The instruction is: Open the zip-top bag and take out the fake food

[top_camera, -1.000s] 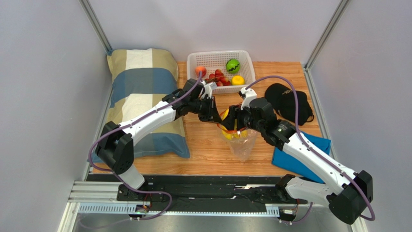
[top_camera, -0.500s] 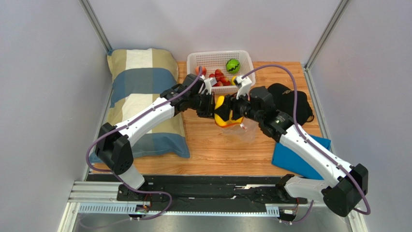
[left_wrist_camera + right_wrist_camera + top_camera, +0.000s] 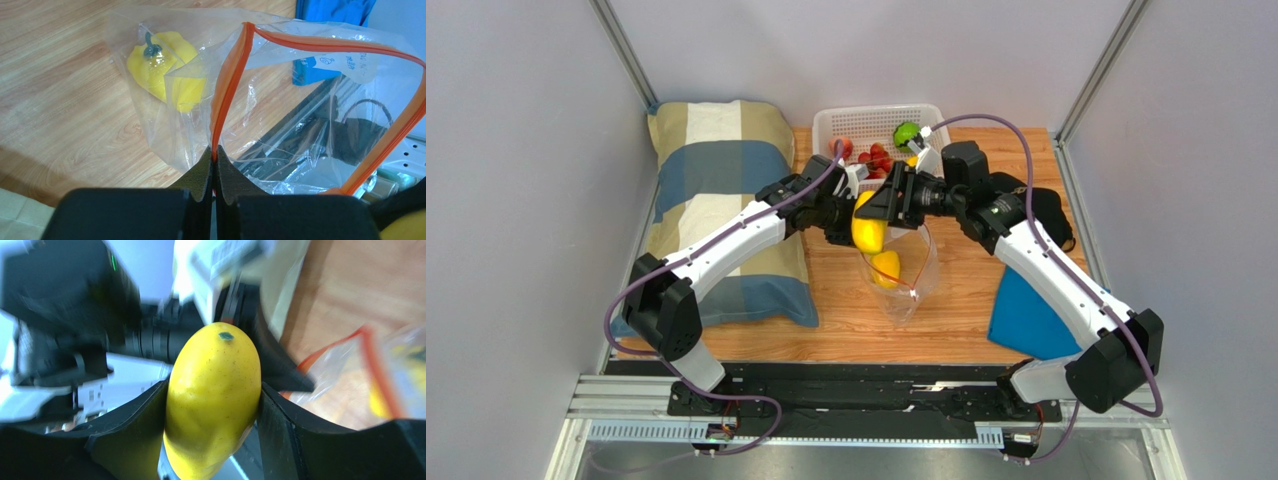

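Nearest me sags the small clear crinkly zip-top bag (image 3: 265,115) with its orange zip strip (image 3: 225,100), one yellow plastic pepper (image 3: 160,70) lying in its bottom. My left gripper (image 3: 214,155) is pinched tight on that strip; if the thin plastic slips out, the mouth collapses. Just above the mouth, my right gripper (image 3: 212,387) clamps a smooth yellow plastic mango (image 3: 215,365), which could squirt free short of the white perforated basket (image 3: 866,109) beyond the bag.

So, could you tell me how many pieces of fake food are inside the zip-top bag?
1: a yellow pepper low in the zip-top bag; the clear plastic seems to hide nothing else.
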Action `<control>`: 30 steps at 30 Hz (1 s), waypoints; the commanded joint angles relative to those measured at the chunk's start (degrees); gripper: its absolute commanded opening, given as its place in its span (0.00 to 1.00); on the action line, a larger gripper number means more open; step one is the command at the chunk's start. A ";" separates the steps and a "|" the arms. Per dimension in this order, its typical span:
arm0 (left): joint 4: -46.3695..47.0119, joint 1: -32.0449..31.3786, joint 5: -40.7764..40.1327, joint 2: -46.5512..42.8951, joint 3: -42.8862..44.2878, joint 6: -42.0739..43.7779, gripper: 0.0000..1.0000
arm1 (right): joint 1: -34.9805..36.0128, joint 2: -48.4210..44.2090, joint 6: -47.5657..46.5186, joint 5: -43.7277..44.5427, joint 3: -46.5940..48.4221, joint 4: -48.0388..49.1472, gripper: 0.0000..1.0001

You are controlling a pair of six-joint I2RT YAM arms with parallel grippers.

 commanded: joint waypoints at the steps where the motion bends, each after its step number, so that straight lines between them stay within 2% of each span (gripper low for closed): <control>1: 2.94 -0.85 1.67 -2.96 -2.54 0.42 0.00 | -4.66 5.26 -5.06 10.70 9.15 0.13 0.00; 6: 3.73 -0.76 2.46 -4.55 -5.54 -0.72 0.00 | -9.05 14.31 -11.57 23.48 14.78 1.36 0.00; 12: 4.53 -0.76 4.21 -5.34 -5.81 -1.34 0.00 | -13.19 34.60 -17.81 28.76 28.22 1.37 0.03; 15: 4.53 -0.76 4.92 -4.82 -4.49 -1.34 0.00 | -14.15 43.67 -20.10 29.30 37.00 -0.22 0.09; 18: 4.35 -0.76 5.71 -4.20 -3.17 -1.08 0.00 | -14.68 50.34 -21.33 29.21 46.15 -4.60 0.27; 19: 4.00 -0.85 5.88 -3.94 -2.56 -0.99 0.00 | -14.86 51.41 -21.77 29.12 47.82 -6.44 0.41; 22: 3.82 -0.76 6.06 -3.58 -2.20 -0.73 0.00 | -14.77 53.18 -23.79 30.35 53.18 -11.18 0.68; 26: 3.74 -0.85 5.98 -3.15 -1.50 -0.73 0.00 | -14.77 49.59 -25.55 31.75 56.62 -19.63 0.75; 27: 3.74 -0.76 5.80 -3.14 -1.15 -0.73 0.00 | -14.68 47.92 -25.99 32.71 55.58 -21.65 0.94; 28: 3.82 -0.76 5.71 -2.97 -0.80 -0.73 0.00 | -14.60 44.08 -26.25 32.72 54.70 -25.49 0.99; 30: 3.91 -0.76 5.45 -2.44 -0.27 -0.90 0.00 | -14.51 40.02 -26.26 32.29 49.72 -28.86 1.00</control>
